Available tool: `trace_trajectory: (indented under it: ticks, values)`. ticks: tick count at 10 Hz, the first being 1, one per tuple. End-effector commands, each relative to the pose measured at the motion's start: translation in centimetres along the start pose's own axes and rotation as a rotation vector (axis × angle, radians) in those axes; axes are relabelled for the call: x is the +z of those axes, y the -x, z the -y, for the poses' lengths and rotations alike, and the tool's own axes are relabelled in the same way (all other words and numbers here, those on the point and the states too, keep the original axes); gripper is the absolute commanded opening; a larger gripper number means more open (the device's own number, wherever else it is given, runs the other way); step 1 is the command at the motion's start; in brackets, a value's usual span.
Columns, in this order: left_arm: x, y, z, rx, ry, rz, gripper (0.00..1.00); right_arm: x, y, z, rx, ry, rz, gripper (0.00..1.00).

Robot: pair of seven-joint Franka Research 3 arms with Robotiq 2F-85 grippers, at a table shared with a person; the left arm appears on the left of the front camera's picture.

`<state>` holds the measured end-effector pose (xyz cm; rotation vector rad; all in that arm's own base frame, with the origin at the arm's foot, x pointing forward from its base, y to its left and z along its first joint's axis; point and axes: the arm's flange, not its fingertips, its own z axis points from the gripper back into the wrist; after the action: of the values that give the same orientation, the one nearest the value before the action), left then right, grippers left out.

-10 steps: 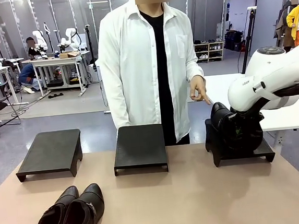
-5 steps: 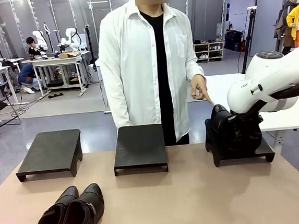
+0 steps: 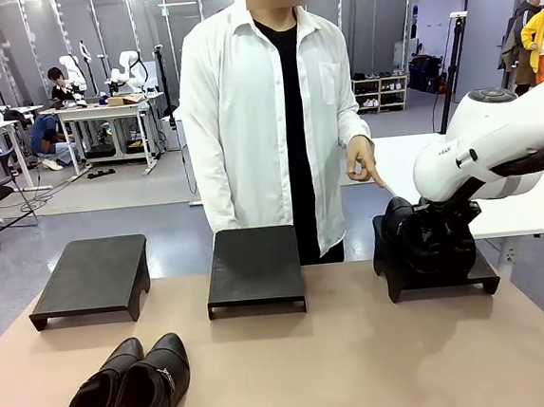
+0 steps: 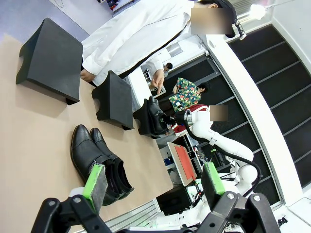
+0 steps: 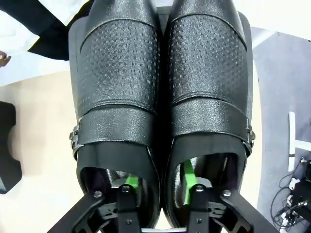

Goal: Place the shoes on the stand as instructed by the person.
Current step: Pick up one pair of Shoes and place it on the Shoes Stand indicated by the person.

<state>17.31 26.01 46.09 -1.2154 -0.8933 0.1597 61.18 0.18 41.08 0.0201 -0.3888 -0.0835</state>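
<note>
In the front view, the right arm [image 3: 482,152] bent down onto the released pair [image 3: 416,238], which sat on the right stand [image 3: 486,278]. The person's hand [image 3: 362,160] hung just above and beside that wrist, forefinger pointing down at the spot. The likeliest trouble here was a brush with that hand if the arm rose steeply. The shoes could also slide toward the stand's edge if the arm pulled back before lifting clear.

In the left wrist view, the left pincer [image 4: 153,182] stood wide apart with nothing between its green pads [image 4: 95,178]. The second pair [image 4: 97,158] lay on the table beyond the fingertips, off toward the left-hand finger rather than centred between the two. A straight drop from there would probably land one finger on the leather and nudge the shoes apart. The bare middle stand [image 4: 115,99] lay farther ahead.

In the right wrist view, the right pincer [image 5: 159,187] was open in the released pair. One finger went down inside each shoe, and the pads [image 5: 129,183] no longer squeezed the two adjoining inner walls together. The toes pointed away from the fingertips. The risk lay in the withdrawal. Fingers moving sideways inside the openings would likely shove the shoes apart. A tilted withdrawal could hook a collar or a strap and tip a shoe off its place.
</note>
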Motion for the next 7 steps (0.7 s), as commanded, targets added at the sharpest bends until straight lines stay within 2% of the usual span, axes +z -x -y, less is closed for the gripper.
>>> trace_trajectory:
  ticks: [1, 3, 4, 5, 7]
  values:
    - [0.07, -0.34, -0.03, -0.021, 0.019, 0.008, 1.0, -0.15, -0.01, -0.06, -0.032, -0.005, 0.013, 1.0]
    - [0.07, -0.34, -0.03, -0.021, 0.019, 0.008, 1.0, 0.06, 0.22, -0.06, -0.036, -0.003, 0.011, 1.0]
    - [0.07, -0.34, -0.03, -0.021, 0.019, 0.008, 1.0, 0.11, 0.28, -0.1, -0.037, -0.006, 0.015, 0.9]
    - [0.07, -0.34, -0.03, -0.021, 0.019, 0.008, 1.0, 0.15, 0.32, -0.15, -0.035, -0.009, 0.017, 1.0]
    - [0.07, -0.34, -0.03, -0.021, 0.019, 0.008, 1.0, -0.13, -0.06, 0.08, -0.047, -0.002, 0.019, 1.0]
